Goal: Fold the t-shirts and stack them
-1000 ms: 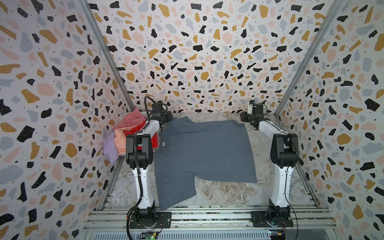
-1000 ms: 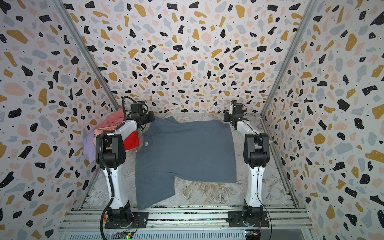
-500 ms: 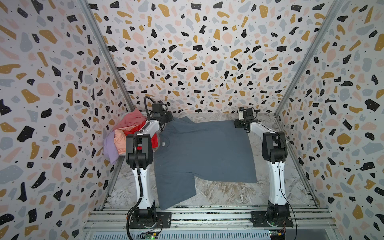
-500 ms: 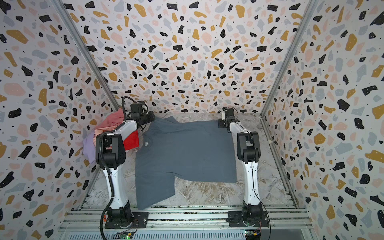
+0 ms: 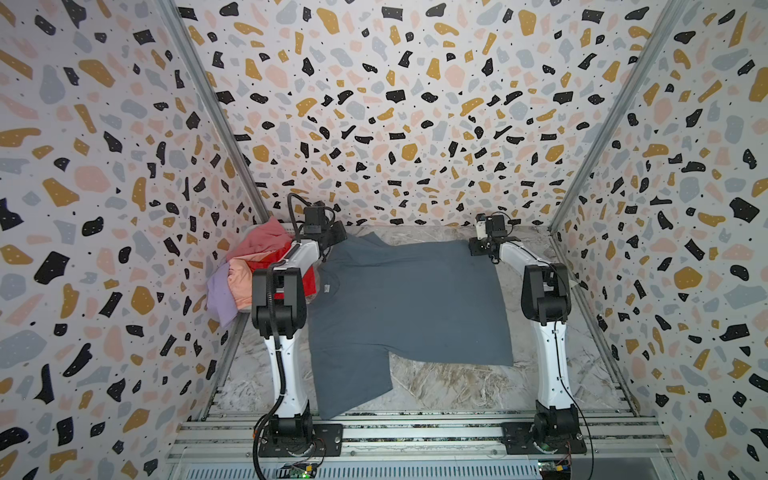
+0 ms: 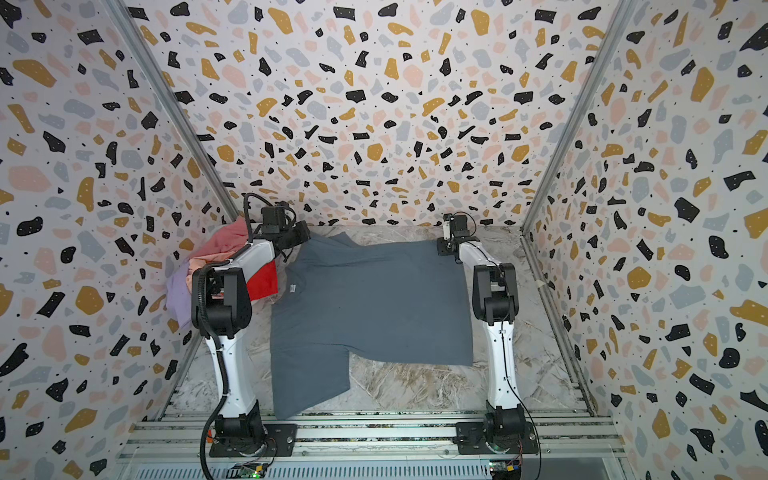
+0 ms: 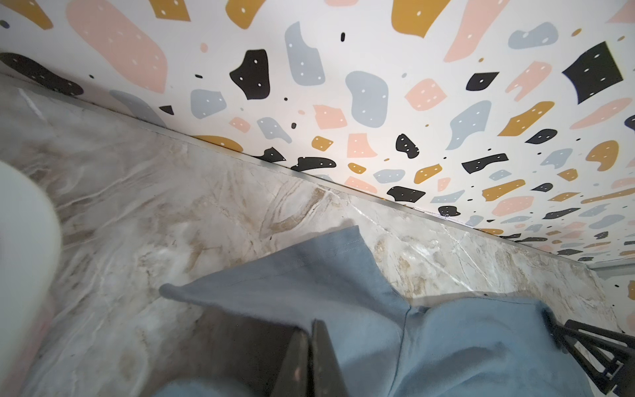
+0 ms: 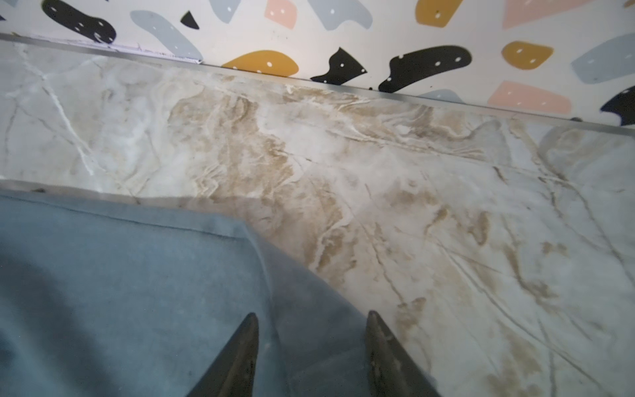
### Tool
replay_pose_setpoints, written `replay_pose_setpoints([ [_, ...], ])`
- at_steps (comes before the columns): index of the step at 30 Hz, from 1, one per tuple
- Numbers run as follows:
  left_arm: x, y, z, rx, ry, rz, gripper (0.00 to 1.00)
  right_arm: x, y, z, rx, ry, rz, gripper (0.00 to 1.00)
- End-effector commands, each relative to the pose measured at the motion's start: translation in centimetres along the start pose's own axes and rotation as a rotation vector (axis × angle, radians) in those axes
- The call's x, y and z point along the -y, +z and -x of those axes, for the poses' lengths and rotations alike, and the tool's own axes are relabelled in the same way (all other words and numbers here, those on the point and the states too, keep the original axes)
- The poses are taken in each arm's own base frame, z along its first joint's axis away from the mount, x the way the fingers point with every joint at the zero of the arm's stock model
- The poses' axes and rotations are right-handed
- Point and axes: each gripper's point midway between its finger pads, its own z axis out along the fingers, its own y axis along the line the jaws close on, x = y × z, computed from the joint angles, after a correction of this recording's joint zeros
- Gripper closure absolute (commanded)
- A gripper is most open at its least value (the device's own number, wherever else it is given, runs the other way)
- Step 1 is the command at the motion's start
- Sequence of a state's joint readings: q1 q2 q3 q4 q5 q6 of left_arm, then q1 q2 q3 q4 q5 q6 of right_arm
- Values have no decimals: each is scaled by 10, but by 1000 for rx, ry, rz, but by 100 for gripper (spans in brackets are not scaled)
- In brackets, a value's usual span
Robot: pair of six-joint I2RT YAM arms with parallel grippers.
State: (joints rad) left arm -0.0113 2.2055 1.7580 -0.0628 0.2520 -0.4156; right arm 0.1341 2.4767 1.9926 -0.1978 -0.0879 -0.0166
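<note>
One slate grey-blue t-shirt (image 5: pixel 407 307) lies spread flat across the middle of the marble-patterned tabletop (image 5: pixel 449 386). Its neck points toward the left edge, one sleeve lies near the front edge and the other near the far edge. The left gripper (image 7: pixel 312 326) sits at the far sleeve with its jaws closed; whether cloth is pinched between them cannot be told. The right gripper (image 8: pixel 312 316) sits over the shirt's far hem corner, jaws apart, holding nothing. A heap of t-shirts (image 5: pixel 266 241), red, dusty pink, peach and lavender, sits at the far left corner
</note>
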Motion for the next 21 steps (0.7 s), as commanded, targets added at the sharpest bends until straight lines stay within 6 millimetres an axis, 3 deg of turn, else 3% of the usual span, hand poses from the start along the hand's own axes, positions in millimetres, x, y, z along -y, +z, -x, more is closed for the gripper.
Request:
replay_pose_setpoints([
  [1,12,-11,21,68,2,-29,100,-8,-20,7,0,-49,23,49],
  [6,12,-11,22,72,-2,-29,100,-4,-12,-7,-42,-46,7,56],
  [10,12,-11,24,73,-3,-29,100,3,-12,-4,-35,-32,-17,83],
  [13,12,-12,23,70,0,-25,100,5,-21,10,3,-19,6,93],
  [17,11,-13,21,62,7,-22,100,-1,-43,33,64,-39,80,93],
  [21,12,-14,22,60,17,-21,100,-9,-59,36,53,-79,157,87],
])
